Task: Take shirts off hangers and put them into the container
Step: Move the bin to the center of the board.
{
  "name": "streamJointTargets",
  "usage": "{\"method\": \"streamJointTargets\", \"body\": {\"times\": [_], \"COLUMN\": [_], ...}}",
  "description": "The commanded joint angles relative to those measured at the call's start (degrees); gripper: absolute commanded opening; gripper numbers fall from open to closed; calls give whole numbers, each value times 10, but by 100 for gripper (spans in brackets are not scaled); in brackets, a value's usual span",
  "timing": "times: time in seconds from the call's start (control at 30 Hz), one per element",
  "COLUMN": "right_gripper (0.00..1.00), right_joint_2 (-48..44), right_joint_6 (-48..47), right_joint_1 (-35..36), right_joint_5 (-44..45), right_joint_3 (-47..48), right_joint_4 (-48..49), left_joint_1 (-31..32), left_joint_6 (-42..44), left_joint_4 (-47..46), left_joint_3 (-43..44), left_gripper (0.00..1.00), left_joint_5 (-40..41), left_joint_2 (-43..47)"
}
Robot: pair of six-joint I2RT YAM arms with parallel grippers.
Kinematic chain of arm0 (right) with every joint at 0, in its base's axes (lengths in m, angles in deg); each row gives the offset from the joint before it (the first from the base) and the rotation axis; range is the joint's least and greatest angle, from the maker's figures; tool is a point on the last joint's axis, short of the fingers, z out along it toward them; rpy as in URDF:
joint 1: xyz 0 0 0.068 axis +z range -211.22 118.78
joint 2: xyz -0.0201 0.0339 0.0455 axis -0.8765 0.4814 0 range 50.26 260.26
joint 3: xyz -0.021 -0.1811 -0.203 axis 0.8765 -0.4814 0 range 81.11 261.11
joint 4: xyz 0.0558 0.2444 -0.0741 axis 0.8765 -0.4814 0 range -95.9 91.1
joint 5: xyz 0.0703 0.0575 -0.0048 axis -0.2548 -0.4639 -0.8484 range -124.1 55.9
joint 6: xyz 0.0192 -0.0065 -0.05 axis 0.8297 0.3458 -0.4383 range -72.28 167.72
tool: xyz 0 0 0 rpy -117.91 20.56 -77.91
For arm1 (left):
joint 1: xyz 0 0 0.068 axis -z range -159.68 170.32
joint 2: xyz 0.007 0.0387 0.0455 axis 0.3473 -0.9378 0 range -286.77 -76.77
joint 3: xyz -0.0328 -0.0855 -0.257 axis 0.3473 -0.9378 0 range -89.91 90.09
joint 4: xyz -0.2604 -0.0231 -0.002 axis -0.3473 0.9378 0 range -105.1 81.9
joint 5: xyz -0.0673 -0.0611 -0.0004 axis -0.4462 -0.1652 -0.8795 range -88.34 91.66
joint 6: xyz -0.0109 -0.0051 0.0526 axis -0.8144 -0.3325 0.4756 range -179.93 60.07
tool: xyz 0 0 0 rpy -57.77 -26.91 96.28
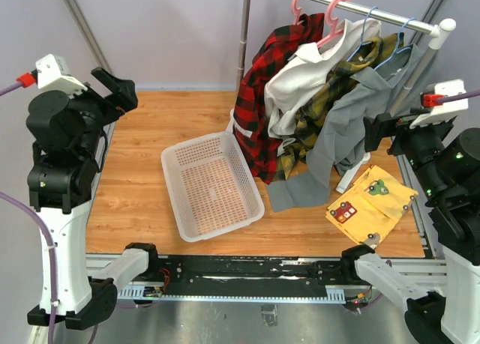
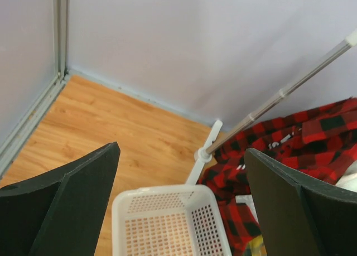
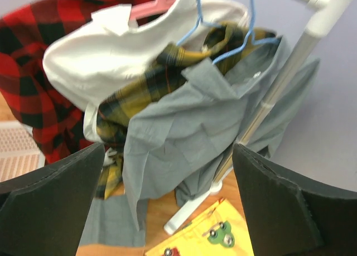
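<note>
Four shirts hang bunched on the rack at the back right: red-and-black plaid [image 1: 259, 97], white [image 1: 300, 74], yellow-green plaid [image 1: 324, 108] and grey [image 1: 352, 115]. Two pink hangers [image 1: 334, 18] and two blue hangers [image 1: 367, 33] hook over the rail. The white mesh container [image 1: 212, 183] stands on the wood floor, nothing in it. My left gripper [image 1: 116, 89] is raised at the far left, open, pointing about level toward the back wall. My right gripper [image 1: 379, 127] hovers open right of the grey shirt [image 3: 189, 116], touching nothing.
A flat yellow cloth with small patches [image 1: 371, 205] lies at the front right. The rack's upright pole [image 1: 242, 37] and white foot [image 1: 351, 177] stand behind the container and beside the cloth. Grey walls close the back and sides.
</note>
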Motion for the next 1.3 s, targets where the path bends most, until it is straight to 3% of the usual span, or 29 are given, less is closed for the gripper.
{"method": "streamJointTargets", "body": {"times": [0.0,0.2,0.43,0.6,0.83,1.0,1.1,1.27], "right_gripper": [98,98,98,98,98,98,98,98], "right_joint_2": [-31,-113,-241,-299,-332,-331,-325,-319], "right_joint_6": [40,60,135,182,212,224,227,218], "right_joint_1": [-14,-28,-52,-70,-84,-88,-91,-93], "right_joint_5": [-7,-101,-305,-434,-530,-557,-553,-539], "right_joint_3": [-63,-214,-419,-526,-589,-603,-599,-580], "right_joint_4": [-2,1,52,63,61,67,65,50], "left_joint_1": [13,35,63,131,313,400,406,321], "left_joint_6": [-17,-50,-83,-89,-135,-148,-141,-127], "left_joint_4": [-40,-94,-154,-180,-226,-222,-208,-248], "left_joint_3": [-71,-229,-398,-462,-528,-521,-500,-508], "left_gripper": [99,99,99,99,99,99,100,100], "left_joint_5": [6,-42,-213,-286,-242,-121,-67,-102], "left_joint_2": [25,109,177,183,106,-3,-77,-162]}}
